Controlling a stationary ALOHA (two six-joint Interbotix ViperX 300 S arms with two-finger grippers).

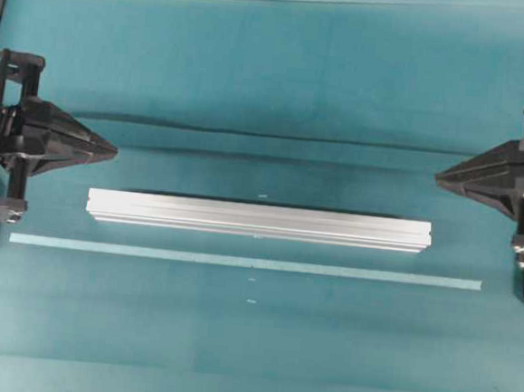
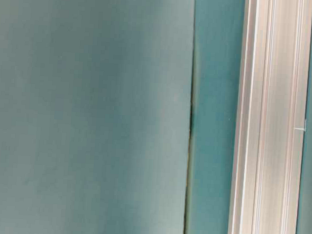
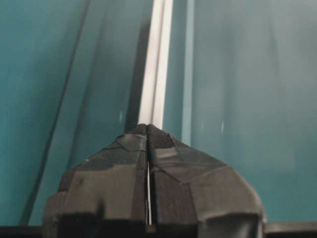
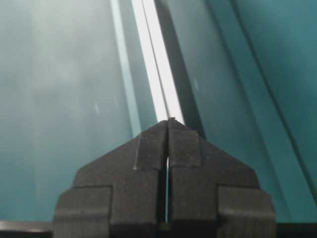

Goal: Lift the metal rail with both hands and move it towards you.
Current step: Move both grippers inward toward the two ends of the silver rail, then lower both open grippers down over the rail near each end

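Metal rail (image 1: 258, 221) lies untouched on the teal mat (image 1: 270, 88), just beyond the pale tape strip (image 1: 244, 263), while left gripper (image 1: 109, 150) and right gripper (image 1: 441, 177) hover pinched shut and empty off its ends, so reaching, grasping, lifting and pulling all remain.

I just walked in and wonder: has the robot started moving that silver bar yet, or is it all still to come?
Nothing looks done yet. The metal rail lies flat on the teal mat, beside the pale tape strip. The left hand and right hand are shut, off its ends, touching nothing. Opening, gripping both ends, lifting and pulling it closer all remain.
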